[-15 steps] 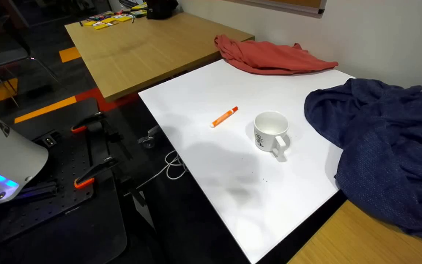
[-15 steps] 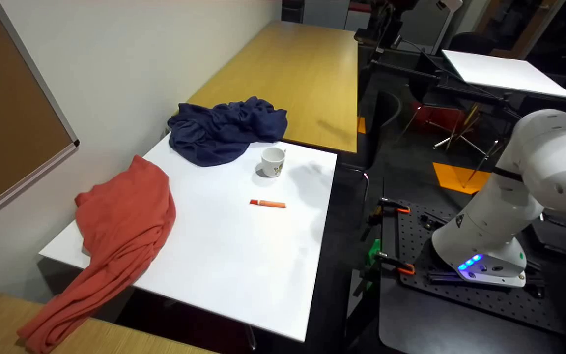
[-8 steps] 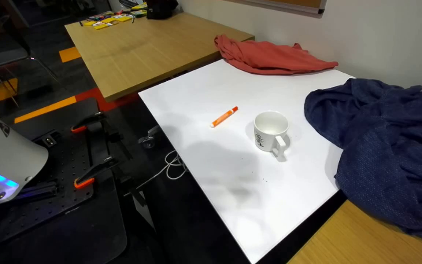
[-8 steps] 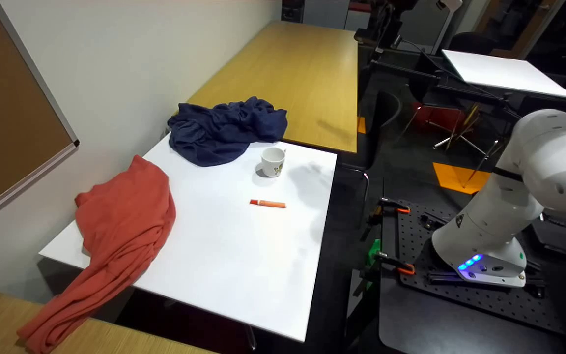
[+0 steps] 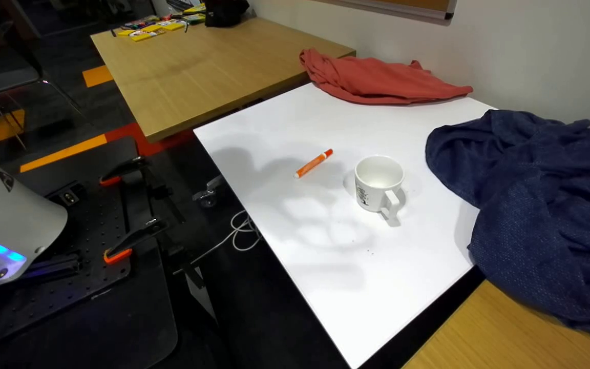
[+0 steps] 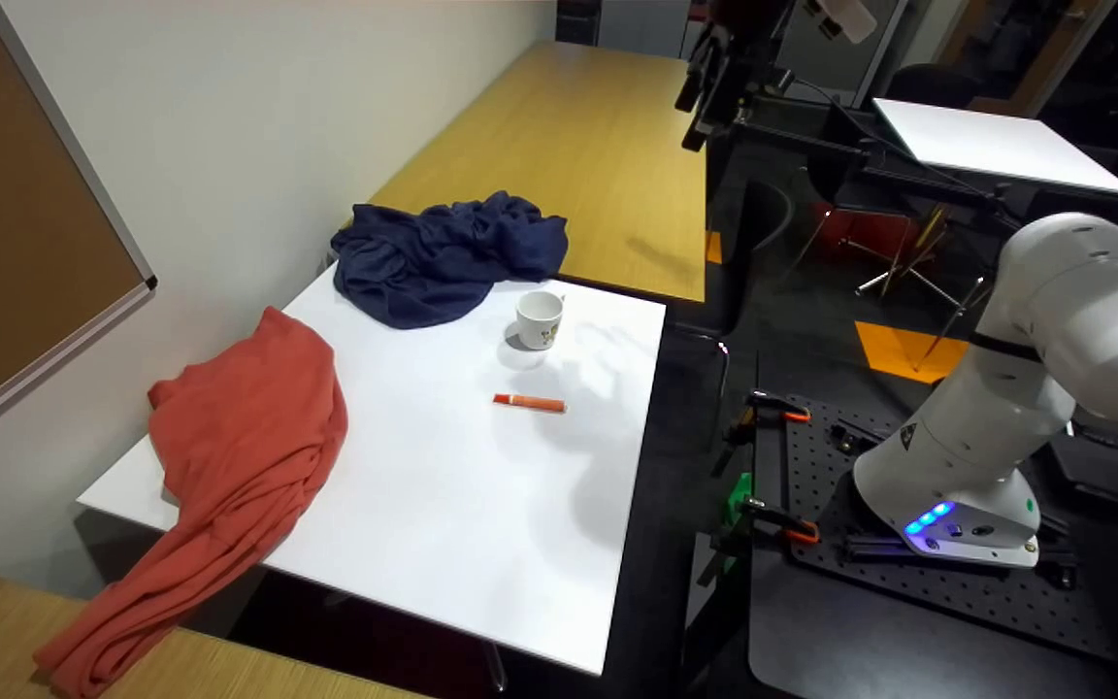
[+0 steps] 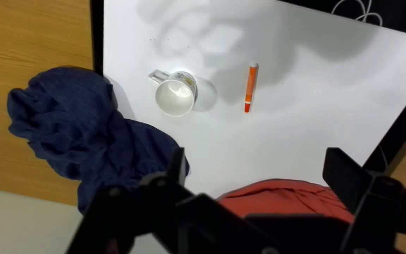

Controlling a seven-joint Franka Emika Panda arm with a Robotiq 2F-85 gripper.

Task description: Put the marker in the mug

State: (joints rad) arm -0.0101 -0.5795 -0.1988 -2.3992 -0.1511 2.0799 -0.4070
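Observation:
The orange marker (image 5: 313, 164) lies flat on the white table, with its red end towards the red cloth. It also shows in an exterior view (image 6: 530, 403) and in the wrist view (image 7: 251, 86). The white mug (image 5: 378, 183) stands upright beside it, handle out to the side; it shows in an exterior view (image 6: 539, 320) and in the wrist view (image 7: 175, 96), where its inside looks empty. My gripper (image 7: 256, 155) is open with nothing between its fingers, well above the table. It shows dark at the top of an exterior view (image 6: 690, 123).
A dark blue cloth (image 5: 541, 205) lies over the table edge near the mug. A red cloth (image 5: 382, 79) lies along another edge of the white table (image 5: 285, 118). A wall with a board (image 6: 35, 223) stands behind. Wooden tables (image 6: 598, 146) adjoin.
My gripper has moved sideways at the top of an exterior view. The arm's shadow has shifted across the table and over the marker. Marker and mug have not moved.

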